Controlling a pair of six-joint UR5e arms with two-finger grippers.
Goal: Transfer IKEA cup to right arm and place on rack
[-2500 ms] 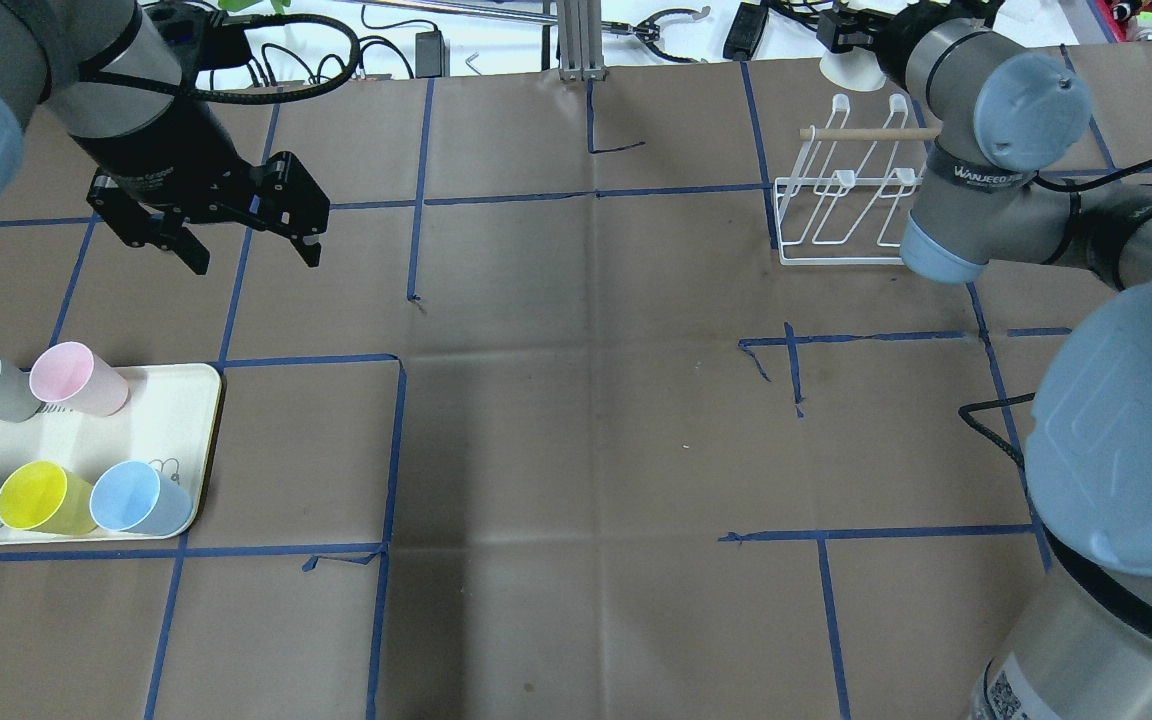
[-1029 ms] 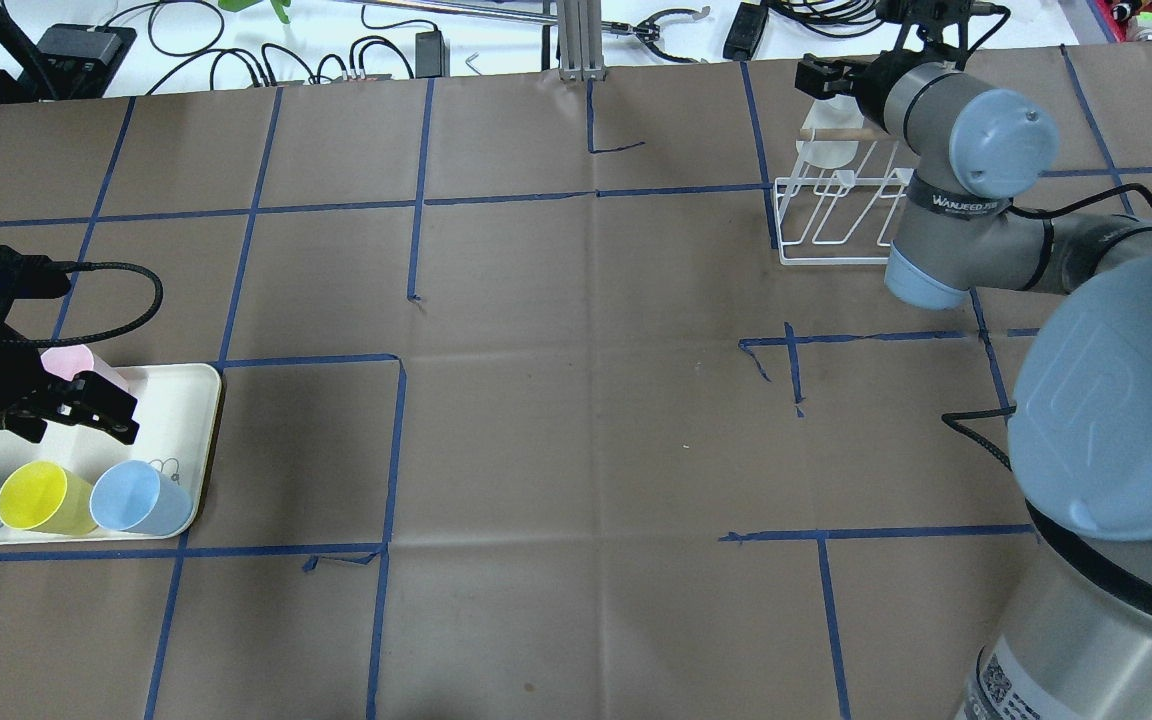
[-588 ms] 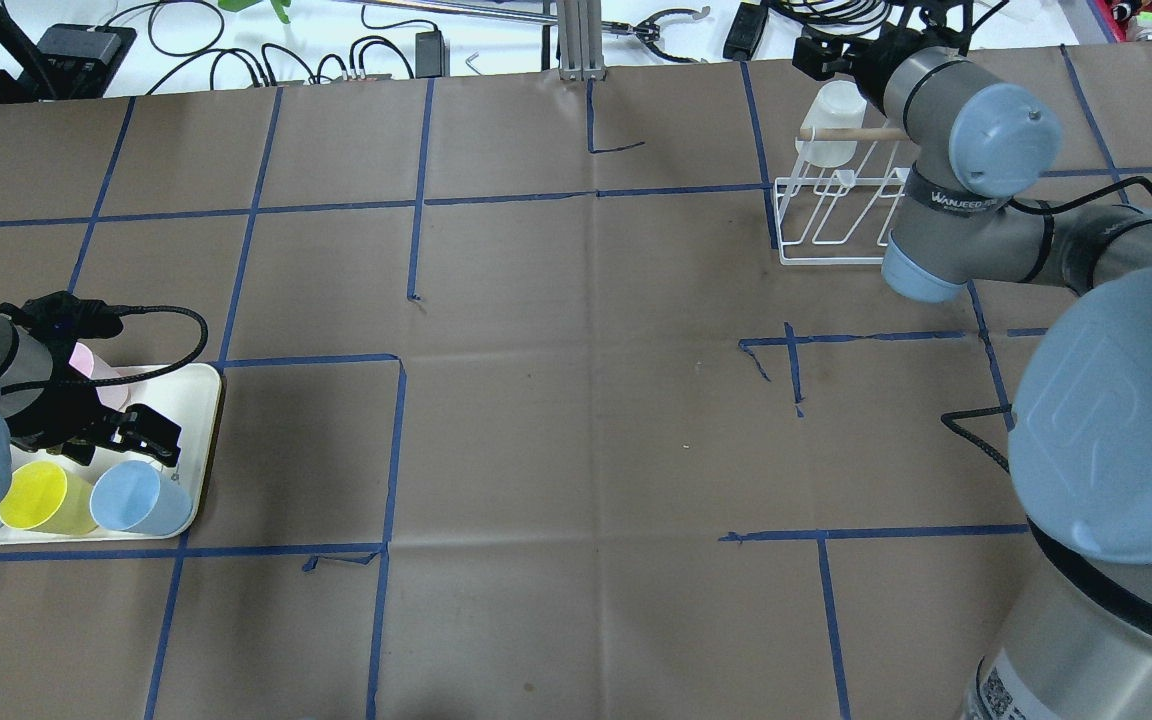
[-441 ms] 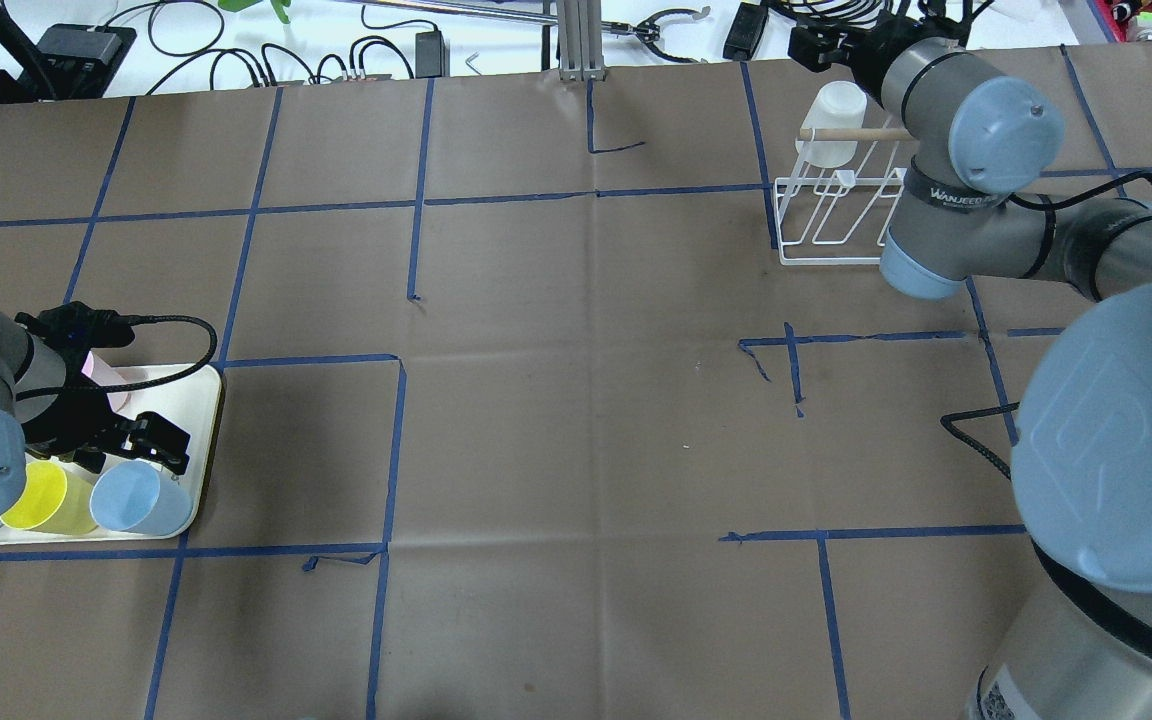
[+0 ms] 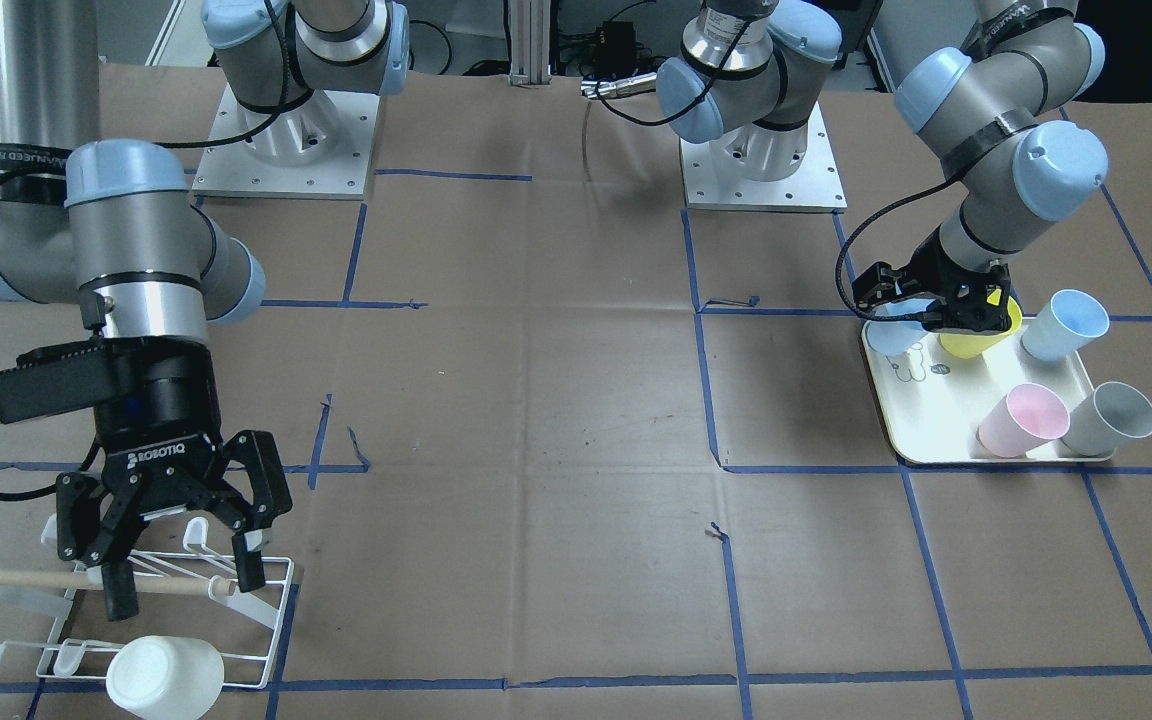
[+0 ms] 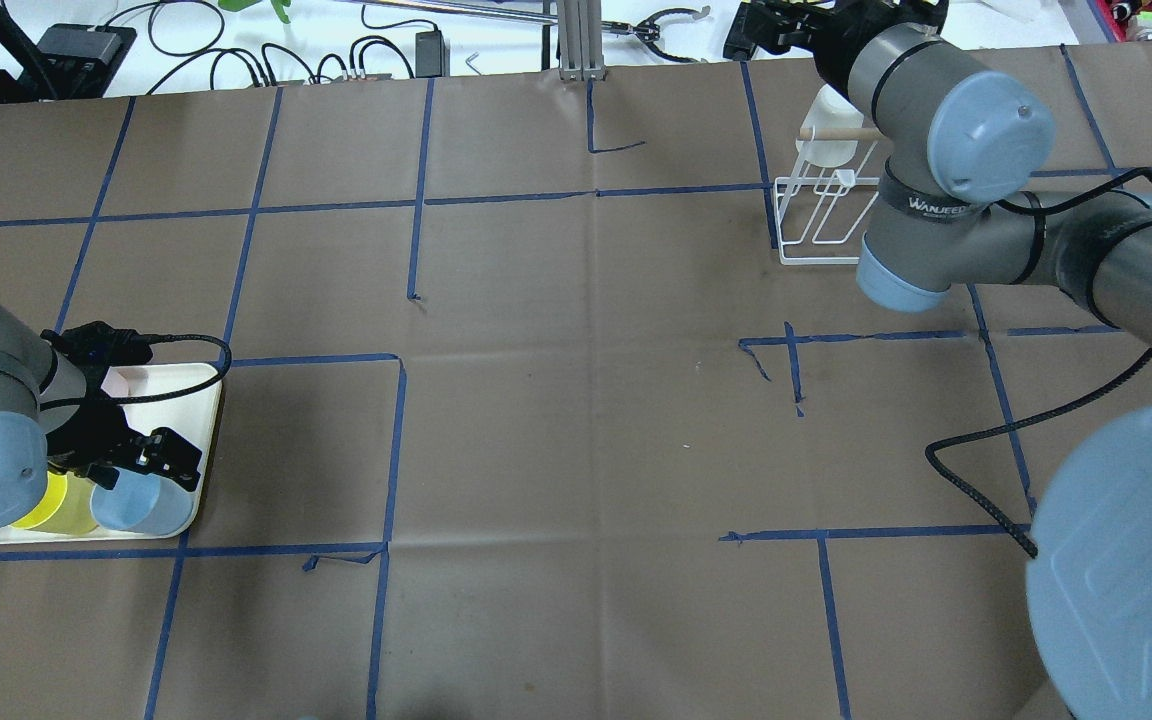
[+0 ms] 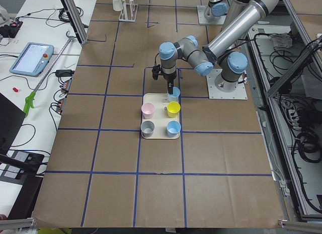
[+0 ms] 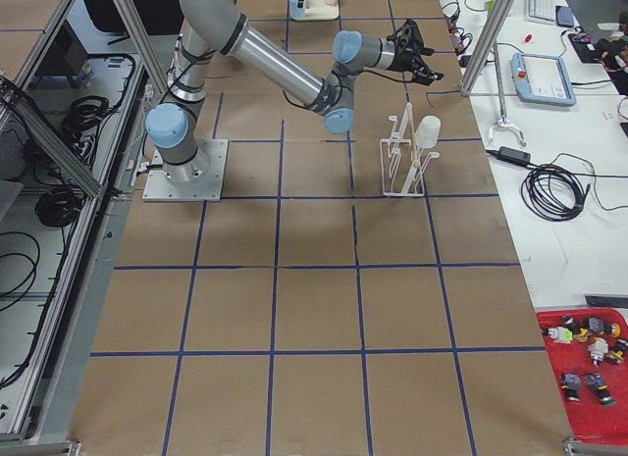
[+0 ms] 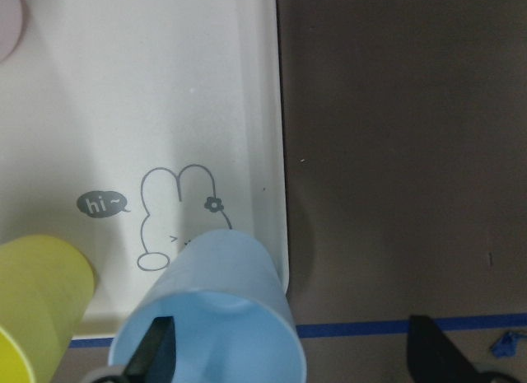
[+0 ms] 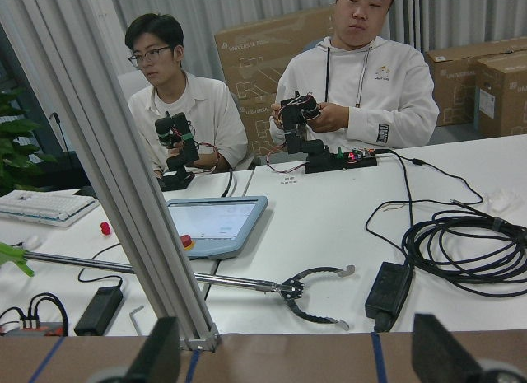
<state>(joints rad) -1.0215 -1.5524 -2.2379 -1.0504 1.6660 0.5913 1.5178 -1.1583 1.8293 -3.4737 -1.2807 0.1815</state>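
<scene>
My left gripper is open and low over the cream tray, right at a light blue cup. In the left wrist view one fingertip shows over the blue cup's mouth and the other stands far to its right. My right gripper is open and empty just above the white wire rack. A white cup hangs on the rack's outer prong, under the wooden dowel. In the overhead view the rack and the white cup sit at the far right.
The tray also holds a yellow cup, a pink cup, a grey cup and a second light blue cup. Brown paper with blue tape lines covers the table. Cables and two operators are beyond the far edge.
My left gripper has come from the far left of the table down to the tray, over the blue cup. My right gripper has left the white cup on the rack and drawn back.
</scene>
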